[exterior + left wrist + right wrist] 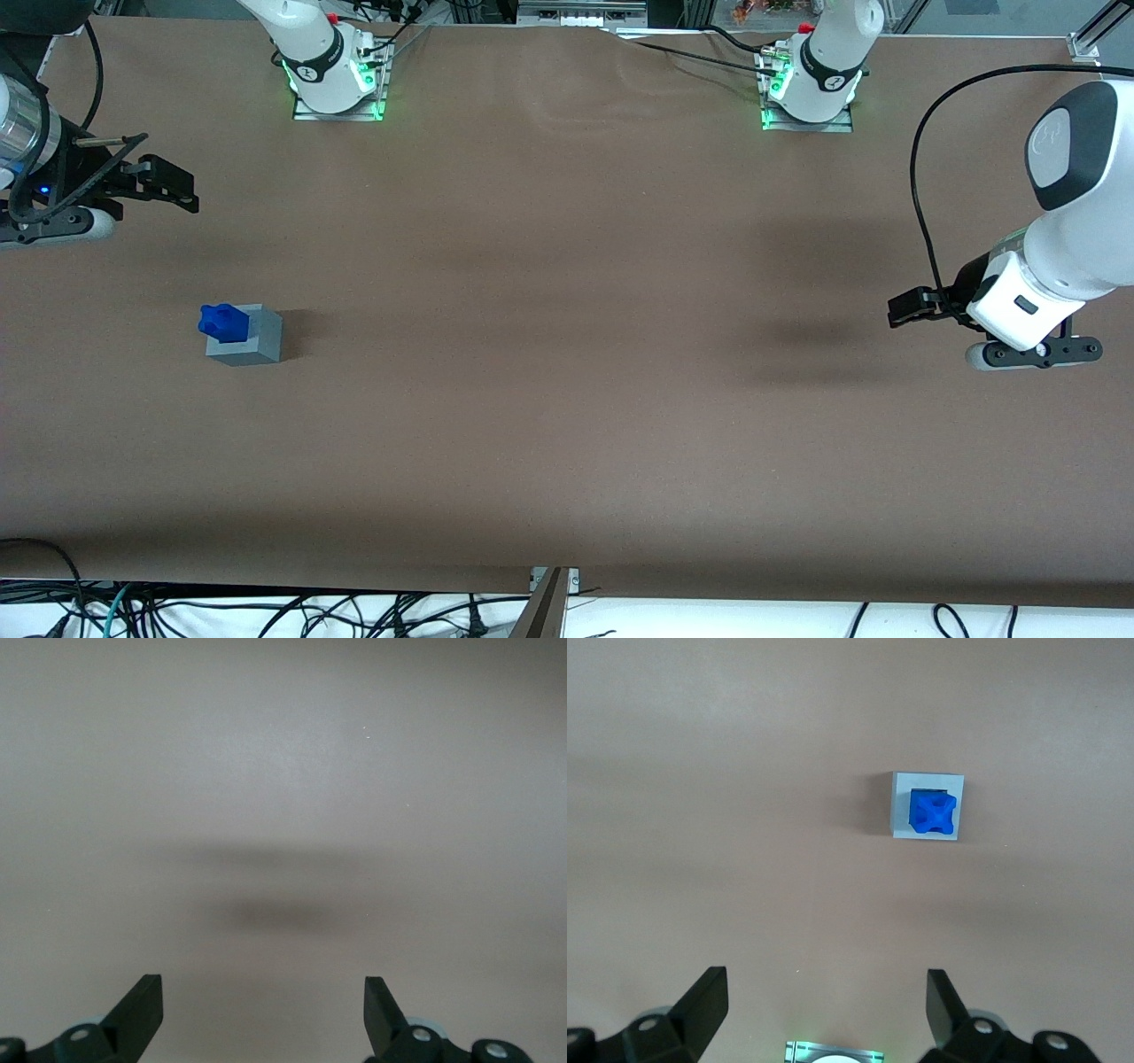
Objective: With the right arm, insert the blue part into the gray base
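- Status as it reads: the blue part (223, 322) sits in the recess of the gray base (247, 338), bumpy end up and sticking proud of the top face. Your insertion looks done or very nearly so.
- Your gripper (164, 187) hangs high at the working arm's end of the table, farther from the front camera than the base, well apart from it. Fingers spread wide, nothing between them.
- From the right wrist view, the gray base (926, 806) lies on bare table with the blue part (932, 811) in its recess, set toward one edge of the face, not centered.
- Risk one: the part may be resting in the recess, not fully seated. You cannot tell depth from here. Any nudge to the base could tip it out.
- Risk two: the base is loose on the table (567, 354). Coming back down with spread fingers off-line would push the cube sideways.
- Risk three: re-gripping the proud blue end and lifting could pull the part free.
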Action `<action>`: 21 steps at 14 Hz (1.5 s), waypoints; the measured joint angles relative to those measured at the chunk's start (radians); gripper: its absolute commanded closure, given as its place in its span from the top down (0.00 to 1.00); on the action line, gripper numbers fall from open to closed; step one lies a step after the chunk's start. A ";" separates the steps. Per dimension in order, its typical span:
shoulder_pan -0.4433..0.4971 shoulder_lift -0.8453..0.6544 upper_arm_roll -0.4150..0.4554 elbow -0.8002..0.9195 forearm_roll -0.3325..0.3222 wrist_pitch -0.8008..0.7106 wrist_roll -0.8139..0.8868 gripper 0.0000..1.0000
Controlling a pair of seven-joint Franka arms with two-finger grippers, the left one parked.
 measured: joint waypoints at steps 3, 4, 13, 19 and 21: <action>0.000 0.000 0.000 0.004 0.000 0.001 0.000 0.99; 0.000 0.000 0.000 0.010 0.000 0.001 0.000 0.99; 0.000 0.000 -0.001 0.024 0.000 0.019 0.000 0.99; 0.000 0.003 -0.001 0.024 0.000 0.027 0.000 0.99; 0.000 0.008 -0.001 0.024 0.000 0.029 0.000 0.99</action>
